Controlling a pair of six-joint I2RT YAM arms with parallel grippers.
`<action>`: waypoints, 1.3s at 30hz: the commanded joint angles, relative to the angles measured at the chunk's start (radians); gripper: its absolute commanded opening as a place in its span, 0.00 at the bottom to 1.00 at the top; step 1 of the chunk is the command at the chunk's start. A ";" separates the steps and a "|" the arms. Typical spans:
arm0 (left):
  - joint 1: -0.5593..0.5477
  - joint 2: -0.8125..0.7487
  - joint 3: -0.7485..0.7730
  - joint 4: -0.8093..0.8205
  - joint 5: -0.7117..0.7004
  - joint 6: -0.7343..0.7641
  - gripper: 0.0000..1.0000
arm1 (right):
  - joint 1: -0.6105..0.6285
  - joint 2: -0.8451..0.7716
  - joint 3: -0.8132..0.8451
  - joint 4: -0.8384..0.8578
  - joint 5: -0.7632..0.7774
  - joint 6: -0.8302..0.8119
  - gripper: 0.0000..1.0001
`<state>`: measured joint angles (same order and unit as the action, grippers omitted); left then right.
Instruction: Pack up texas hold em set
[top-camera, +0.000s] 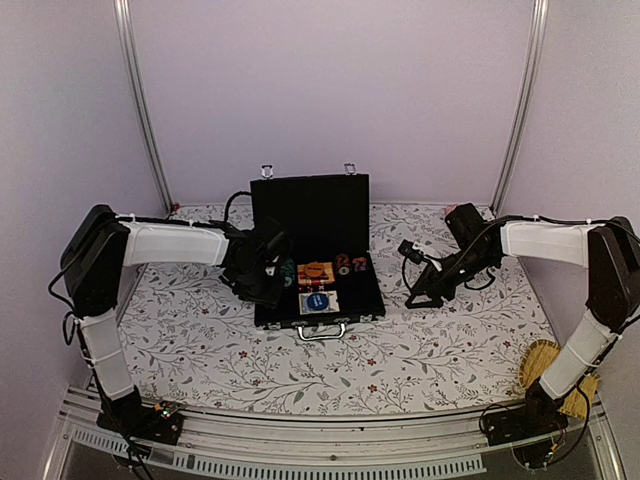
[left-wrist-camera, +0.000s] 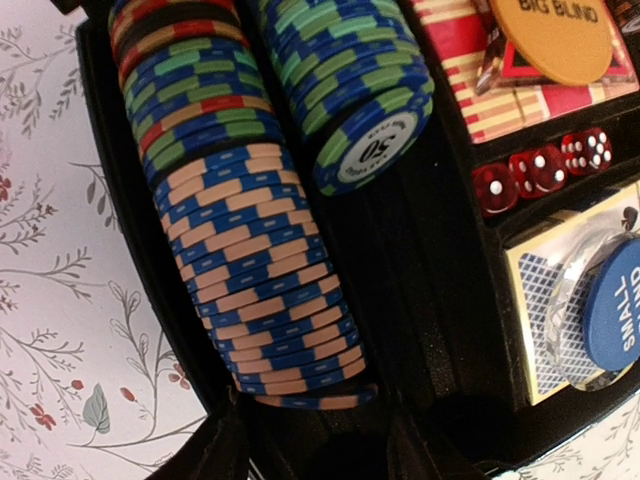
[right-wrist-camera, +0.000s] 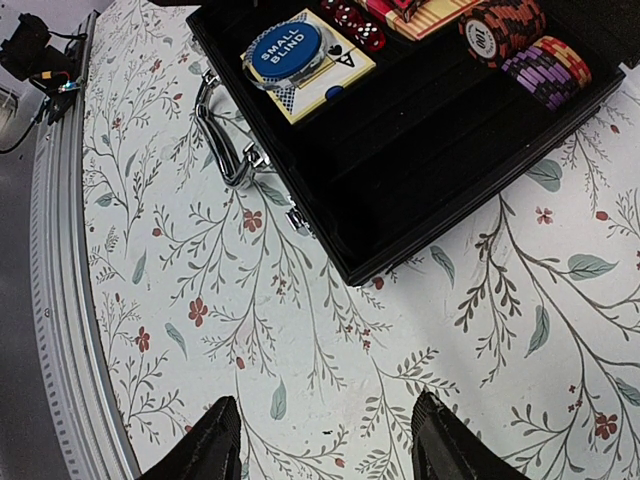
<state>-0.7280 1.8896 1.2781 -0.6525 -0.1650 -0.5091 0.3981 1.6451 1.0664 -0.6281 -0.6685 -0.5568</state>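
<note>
Table (top-camera: 450, 350) under a white cloth printed with leaves and small red flowers. At its centre, a black hinged briefcase (top-camera: 310, 215), open, lid upright at the back, tray flat on the cloth, silver handle (right-wrist-camera: 220, 130) facing the near edge. Left arm reaches over the tray's left end, and the left fingers (left-wrist-camera: 225, 450) show only dimly at the foot of the wrist view against the black lining, just short of the chip rows; cannot tell whether they grip anything. Right arm is to the right of the case, with the right fingers (right-wrist-camera: 215, 440) spread apart over bare cloth, nothing between them. A yellow woven straw piece (top-camera: 540, 365) lies by the right arm's base. In the tray: a long row of tan-and-blue striped chips (left-wrist-camera: 265, 280), beside it a green-and-blue row (left-wrist-camera: 340, 80); a blue-backed card deck (left-wrist-camera: 540, 300) with a round blue "SMALL BLIND" disc (left-wrist-camera: 615, 305) on top; an orange "BIG BLIND" disc (left-wrist-camera: 555, 35); short orange-black (right-wrist-camera: 500, 25) and purple (right-wrist-camera: 550, 65) chip stacks at the right end; translucent red dice (left-wrist-camera: 540, 170) in a slot between the discs.
</note>
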 joint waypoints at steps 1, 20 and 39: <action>0.008 0.023 0.006 -0.002 -0.016 0.009 0.49 | -0.004 0.016 -0.004 -0.009 -0.019 0.005 0.59; 0.008 -0.195 0.035 -0.082 -0.021 0.026 0.54 | -0.005 0.000 0.035 -0.027 -0.014 0.009 0.60; 0.296 -0.271 0.372 0.103 0.057 0.090 0.59 | -0.028 0.088 0.473 -0.004 0.222 0.164 0.62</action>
<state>-0.5243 1.5978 1.6127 -0.6342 -0.1730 -0.3832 0.3920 1.6764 1.3994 -0.6704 -0.5167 -0.4850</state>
